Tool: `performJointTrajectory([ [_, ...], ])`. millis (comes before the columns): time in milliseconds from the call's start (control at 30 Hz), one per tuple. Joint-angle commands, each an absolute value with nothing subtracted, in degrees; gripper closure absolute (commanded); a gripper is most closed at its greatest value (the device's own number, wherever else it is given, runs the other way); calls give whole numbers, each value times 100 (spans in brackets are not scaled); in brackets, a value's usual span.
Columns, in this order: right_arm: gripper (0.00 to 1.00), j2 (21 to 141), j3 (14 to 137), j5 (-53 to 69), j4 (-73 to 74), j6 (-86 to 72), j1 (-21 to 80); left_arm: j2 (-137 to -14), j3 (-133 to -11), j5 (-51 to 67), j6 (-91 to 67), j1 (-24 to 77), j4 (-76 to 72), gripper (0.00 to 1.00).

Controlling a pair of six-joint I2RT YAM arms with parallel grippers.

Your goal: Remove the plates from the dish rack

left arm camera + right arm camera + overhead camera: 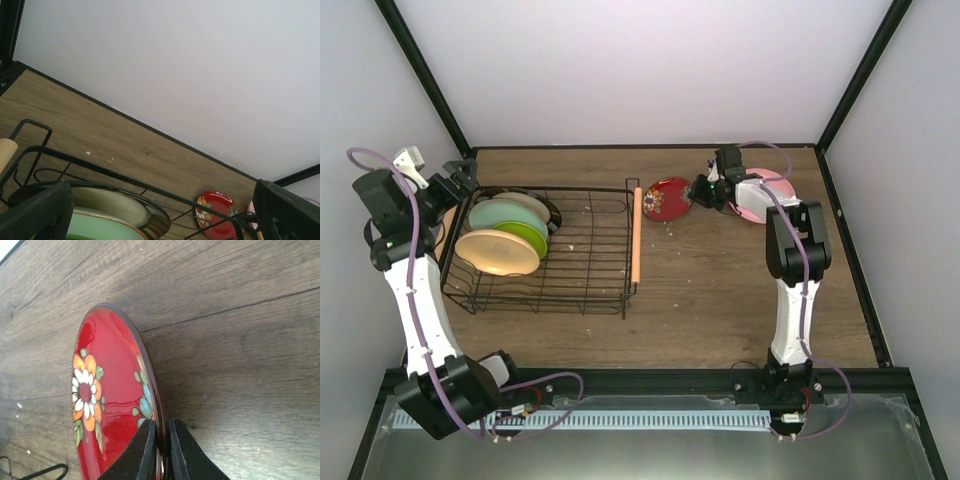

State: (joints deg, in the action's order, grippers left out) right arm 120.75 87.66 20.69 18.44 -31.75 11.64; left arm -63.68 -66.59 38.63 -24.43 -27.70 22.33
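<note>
Pinching red plate [107,405] rim: right gripper [161,442] | left gripper [457,182] spread wide above dish rack [590,190] corner

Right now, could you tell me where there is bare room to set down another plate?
Bare wood lies between the rack's wooden handle and the right arm, nearer than the red plate. Crowded back right: the right fingers pinch that plate beside the pink plate.
</note>
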Motion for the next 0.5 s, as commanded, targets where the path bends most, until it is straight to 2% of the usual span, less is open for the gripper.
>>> performJointTrajectory([
  [0,88,12338,9122,1971,1891,-3287,1203,-6202,-6592,3858,-2563,-2734,2109,0],
  [300,76,12892,9771,1683,2152,-3214,1202,-6088,-6568,3862,-2663,-2727,2114,0],
  [367,70,12973,9921,1594,2281,-3183,1202,-6067,-6590,3875,-2662,-2729,2122,0],
  [467,56,12873,9929,1514,2266,-3124,1202,-6037,-6616,3872,-2654,-2729,2131,0],
])
